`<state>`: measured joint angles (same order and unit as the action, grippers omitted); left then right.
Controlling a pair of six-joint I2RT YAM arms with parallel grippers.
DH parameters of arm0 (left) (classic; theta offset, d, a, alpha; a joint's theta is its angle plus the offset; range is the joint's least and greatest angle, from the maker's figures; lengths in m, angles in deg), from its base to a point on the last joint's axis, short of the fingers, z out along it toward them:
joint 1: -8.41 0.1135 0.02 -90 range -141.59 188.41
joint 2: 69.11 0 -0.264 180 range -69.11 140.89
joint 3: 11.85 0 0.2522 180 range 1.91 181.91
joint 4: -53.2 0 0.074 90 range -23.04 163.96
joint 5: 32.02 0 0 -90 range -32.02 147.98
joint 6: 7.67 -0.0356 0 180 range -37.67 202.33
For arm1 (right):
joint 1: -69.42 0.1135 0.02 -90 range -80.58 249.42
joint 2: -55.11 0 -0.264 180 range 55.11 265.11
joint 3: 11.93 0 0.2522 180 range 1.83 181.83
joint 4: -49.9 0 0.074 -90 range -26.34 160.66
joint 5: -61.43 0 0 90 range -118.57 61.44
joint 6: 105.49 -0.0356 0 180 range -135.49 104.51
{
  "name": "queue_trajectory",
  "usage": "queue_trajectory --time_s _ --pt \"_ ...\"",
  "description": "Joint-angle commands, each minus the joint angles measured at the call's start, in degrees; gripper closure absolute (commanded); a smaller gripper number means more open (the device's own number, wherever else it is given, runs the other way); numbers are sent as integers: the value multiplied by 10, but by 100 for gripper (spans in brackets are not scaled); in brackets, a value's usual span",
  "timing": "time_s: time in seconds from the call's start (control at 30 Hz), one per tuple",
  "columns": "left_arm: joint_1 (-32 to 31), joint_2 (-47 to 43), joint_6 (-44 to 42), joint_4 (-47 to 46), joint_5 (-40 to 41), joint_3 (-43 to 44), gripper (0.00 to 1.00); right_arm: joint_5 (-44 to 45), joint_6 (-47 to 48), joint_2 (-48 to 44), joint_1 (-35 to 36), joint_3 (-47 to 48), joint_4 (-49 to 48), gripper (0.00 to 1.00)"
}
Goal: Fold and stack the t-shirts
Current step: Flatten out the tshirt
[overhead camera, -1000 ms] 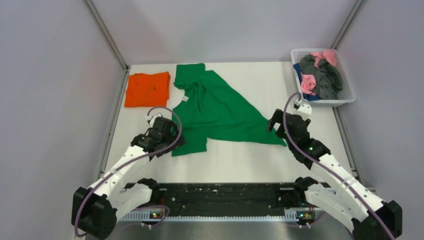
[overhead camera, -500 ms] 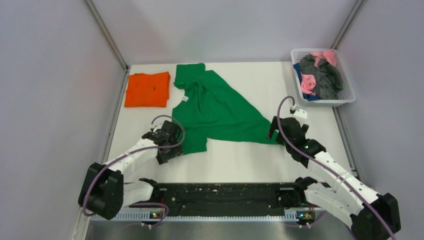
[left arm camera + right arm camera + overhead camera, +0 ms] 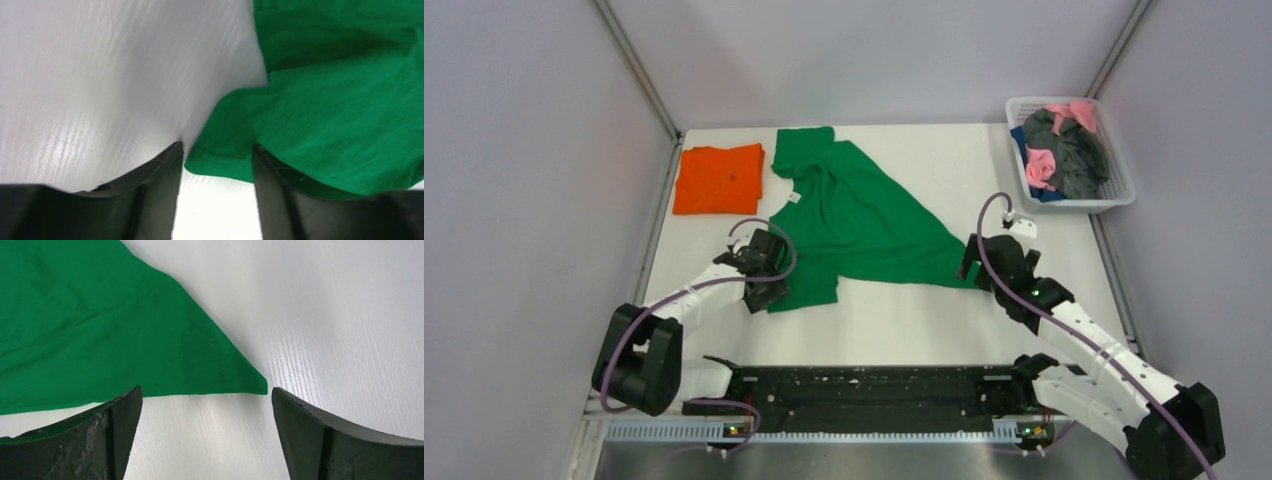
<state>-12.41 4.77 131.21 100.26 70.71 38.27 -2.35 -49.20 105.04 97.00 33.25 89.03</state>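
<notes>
The green t-shirt [image 3: 854, 215] lies rumpled and spread on the white table, its near left corner by my left gripper [image 3: 771, 293] and its pointed right corner by my right gripper [image 3: 969, 262]. In the left wrist view my closing left gripper [image 3: 218, 156] stands low with the green hem corner [image 3: 220, 157] between its fingers. In the right wrist view my open right gripper [image 3: 205, 396] has the green tip [image 3: 252, 385] just ahead of its fingertips, untouched. The orange t-shirt [image 3: 718, 178] lies folded at the far left.
A white basket [image 3: 1121, 194] at the far right holds pink, dark grey and blue garments. Grey walls close the table on the left, right and back. A black rail [image 3: 864, 385] runs along the near edge between the arm bases.
My left gripper has lowered to the green shirt's near left corner. My right gripper has lowered toward the shirt's right tip, then held still.
</notes>
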Motion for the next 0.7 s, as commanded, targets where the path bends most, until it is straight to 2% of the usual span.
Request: queue_trajectory --time_s 0.0,0.1,0.4,0.5,0.53,0.6,0.67 --pt "2 46 -11 -33 -39 13 50 11 -7 -7 -4 18 -1 1" --pt "1 61 -21 -22 -50 15 56 14 -7 -8 -4 18 -2 1" --pt "-5 50 -39 25 -55 15 60 24 -7 -2 -4 19 -2 1" --pt "-6 51 -40 21 -56 16 69 25 -7 2 -4 19 -1 1" --pt "-6 53 -41 19 -58 17 76 24 -7 3 -4 19 -1 1" --pt "-6 56 -44 14 -64 23 100 25 -9 3 -3 20 1 1" --pt "-8 55 -52 12 -69 32 100 32 -17 4 -4 23 10 1"
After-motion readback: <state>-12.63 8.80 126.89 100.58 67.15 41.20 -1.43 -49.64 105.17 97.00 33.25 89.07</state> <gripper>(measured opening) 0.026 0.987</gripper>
